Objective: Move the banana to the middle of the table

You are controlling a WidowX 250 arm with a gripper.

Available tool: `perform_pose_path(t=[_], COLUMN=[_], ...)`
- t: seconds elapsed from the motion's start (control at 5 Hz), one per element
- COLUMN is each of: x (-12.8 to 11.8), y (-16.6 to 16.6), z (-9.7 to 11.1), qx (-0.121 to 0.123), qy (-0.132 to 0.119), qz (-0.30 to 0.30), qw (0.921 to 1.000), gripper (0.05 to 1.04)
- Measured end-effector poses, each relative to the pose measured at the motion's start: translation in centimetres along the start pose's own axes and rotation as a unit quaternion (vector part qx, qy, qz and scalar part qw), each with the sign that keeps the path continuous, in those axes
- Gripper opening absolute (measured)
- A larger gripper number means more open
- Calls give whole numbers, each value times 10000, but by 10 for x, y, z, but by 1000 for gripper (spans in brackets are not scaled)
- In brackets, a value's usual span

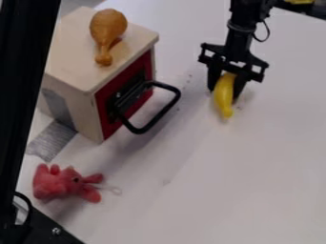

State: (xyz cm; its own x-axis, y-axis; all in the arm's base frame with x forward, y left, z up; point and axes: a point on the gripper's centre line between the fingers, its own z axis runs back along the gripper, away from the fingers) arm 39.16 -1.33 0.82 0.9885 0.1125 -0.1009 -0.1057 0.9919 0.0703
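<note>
At the upper right of the camera view, the black gripper (224, 94) hangs down over the white table (255, 167), shut on the yellow banana (223, 97). One finger lies along each side of the banana's upper part. The lower end of the banana sticks out below the fingers, towards the camera. Whether that end touches the table I cannot tell.
A wooden box (76, 62) with a red front stands at the upper left, its black handle (168, 110) jutting towards the table's middle. A brown toy drumstick (107, 31) lies on top. A red plush toy (64, 184) lies at the lower left.
</note>
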Motion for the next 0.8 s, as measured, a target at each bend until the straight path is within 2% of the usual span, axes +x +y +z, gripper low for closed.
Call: perform_pose_path(t=[0.2, 0.4, 0.6, 0.8], x=[1, 0, 0, -4], y=[-3, -3, -2, -3], z=[-2, -1, 12, 55], qx=[-76, -59, -15, -107], qy=[22, 72, -45, -521], qz=[-62, -148, -238, -380], qw=[9999, 9998, 9997, 9979], gripper=[623, 917, 1003, 1000])
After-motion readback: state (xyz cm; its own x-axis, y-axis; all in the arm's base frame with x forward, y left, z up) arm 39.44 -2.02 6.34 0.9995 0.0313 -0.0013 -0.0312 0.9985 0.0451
